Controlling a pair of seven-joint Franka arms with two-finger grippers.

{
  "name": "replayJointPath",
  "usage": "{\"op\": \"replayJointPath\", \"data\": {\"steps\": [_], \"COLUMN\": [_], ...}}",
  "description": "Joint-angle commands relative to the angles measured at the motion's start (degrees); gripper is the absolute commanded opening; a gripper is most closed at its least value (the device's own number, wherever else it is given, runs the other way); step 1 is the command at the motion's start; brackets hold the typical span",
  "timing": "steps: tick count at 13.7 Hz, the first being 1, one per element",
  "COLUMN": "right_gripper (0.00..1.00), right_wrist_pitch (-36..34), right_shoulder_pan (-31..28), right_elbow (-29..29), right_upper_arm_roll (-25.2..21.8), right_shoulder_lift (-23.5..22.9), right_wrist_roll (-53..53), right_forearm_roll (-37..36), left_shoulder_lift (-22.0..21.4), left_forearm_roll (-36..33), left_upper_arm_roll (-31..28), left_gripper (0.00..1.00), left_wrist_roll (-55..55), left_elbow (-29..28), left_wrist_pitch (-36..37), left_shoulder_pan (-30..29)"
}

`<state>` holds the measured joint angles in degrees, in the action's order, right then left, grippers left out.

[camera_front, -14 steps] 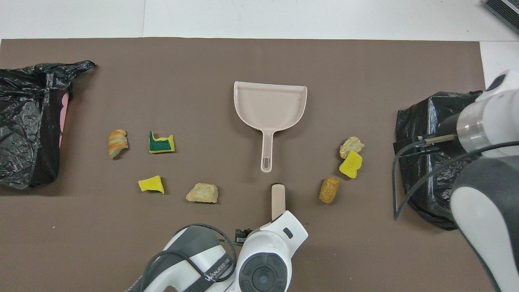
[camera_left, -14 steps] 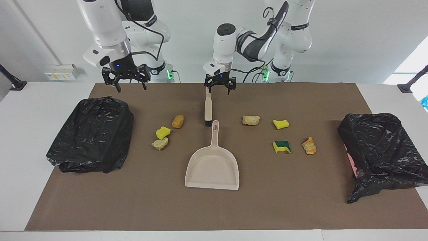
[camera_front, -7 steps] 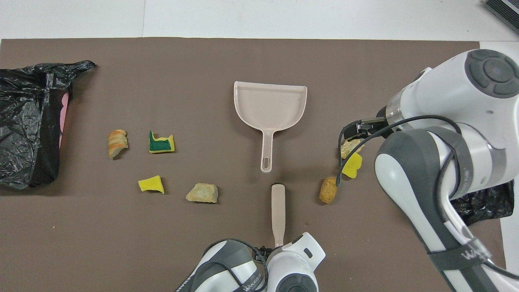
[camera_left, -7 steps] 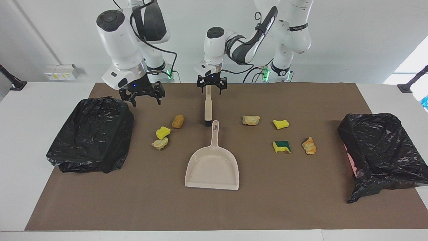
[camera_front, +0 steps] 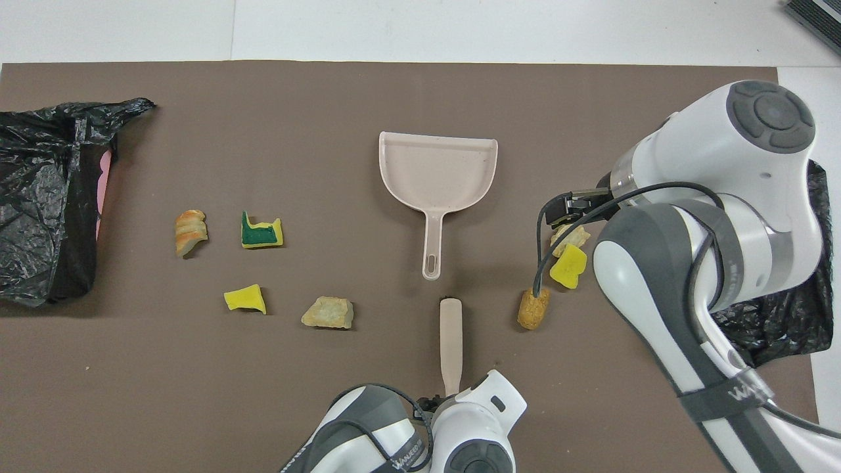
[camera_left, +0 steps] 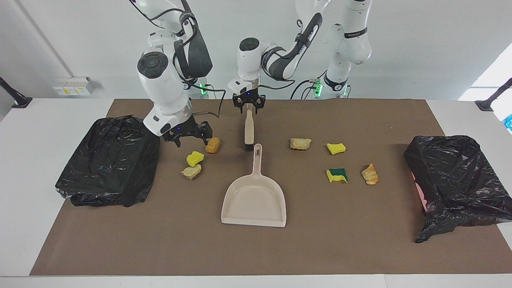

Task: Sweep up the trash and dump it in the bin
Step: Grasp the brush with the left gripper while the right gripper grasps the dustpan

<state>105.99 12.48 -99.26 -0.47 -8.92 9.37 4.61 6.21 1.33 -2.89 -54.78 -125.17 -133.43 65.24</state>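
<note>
- Right end effector (camera_left: 192,142): fingers spread wide and holding nothing. It hangs well above the brown mat (camera_left: 360,240), toward the right arm's end of the counter (camera_left: 24,160) from the dustpan (camera_left: 254,200), between the black-bagged bin (camera_left: 108,160) and the orange bread lump (camera_left: 213,145).
- Left end effector (camera_left: 248,110): set at the middle of the brush (camera_left: 249,128), which rises between its links. It does not yet have a grip on the handle.
- Brush: lies flat on the mat, nearer to the robots than the dustpan and in line with the dustpan's handle. Its black bristle end lies just beside that handle's tip.
- Dustpan: beige, flat on the middle of the mat, with its handle pointing toward the robots and nothing in its tray.
- Trash toward the right arm's end from the dustpan: the orange bread lump is level with the dustpan's handle tip. The plain yellow sponge (camera_left: 195,158) and the pale crumpled lump (camera_left: 191,171) lie farther from the robots, close together.
- Trash toward the left arm's end from the dustpan: the tan lump (camera_left: 300,143) and the small yellow sponge (camera_left: 336,148) are level with the handle tip. The green-faced sponge (camera_left: 337,175) and the striped orange lump (camera_left: 370,174) lie side by side, farther from the robots.
- Second black-bagged bin (camera_left: 456,180): stands at the left arm's end of the mat, well apart from the dustpan. All seven bits lie on the mat, outside both bins.
</note>
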Motion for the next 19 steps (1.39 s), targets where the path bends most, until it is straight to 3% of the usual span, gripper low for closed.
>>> {"op": "replayJointPath", "data": {"steps": [1,5,10,13,17,19], "right_gripper": [1.00,1.00,1.00,1.00,1.00,1.00], "right_wrist_pitch": [0.27,0.27,-1.93,-1.49,0.52,3.68], "right_shoulder_pan": [-0.26,-0.08,0.27,0.53,7.02,7.12], "right_elbow": [0.55,0.64,4.33,5.48,5.39,5.48], "right_upper_arm_roll": [0.03,0.03,0.03,0.11,0.11,0.11], "right_shoulder_lift": [-0.39,-0.39,-1.79,-2.59,-4.78,-6.62], "right_wrist_roll": [0.65,0.82,3.64,3.99,11.10,11.98], "right_forearm_roll": [1.72,1.72,1.81,2.85,3.39,4.00], "left_shoulder_lift": [-0.85,-4.00,-10.25,-11.58,-10.61,-10.26], "left_forearm_roll": [0.07,0.16,0.16,0.16,0.07,0.07], "left_upper_arm_roll": [-0.36,-0.36,-0.62,-0.88,-0.97,-0.97], "left_gripper": [0.00,0.00,0.00,0.00,0.00,0.00], "left_wrist_roll": [-0.15,-0.16,3.44,7.92,14.85,17.15], "left_elbow": [-0.42,-0.16,2.04,2.12,4.41,4.67], "left_wrist_pitch": [0.54,5.80,19.24,22.34,22.08,21.29], "left_shoulder_pan": [0.16,-1.86,-4.58,-10.54,-21.44,-25.84]}}
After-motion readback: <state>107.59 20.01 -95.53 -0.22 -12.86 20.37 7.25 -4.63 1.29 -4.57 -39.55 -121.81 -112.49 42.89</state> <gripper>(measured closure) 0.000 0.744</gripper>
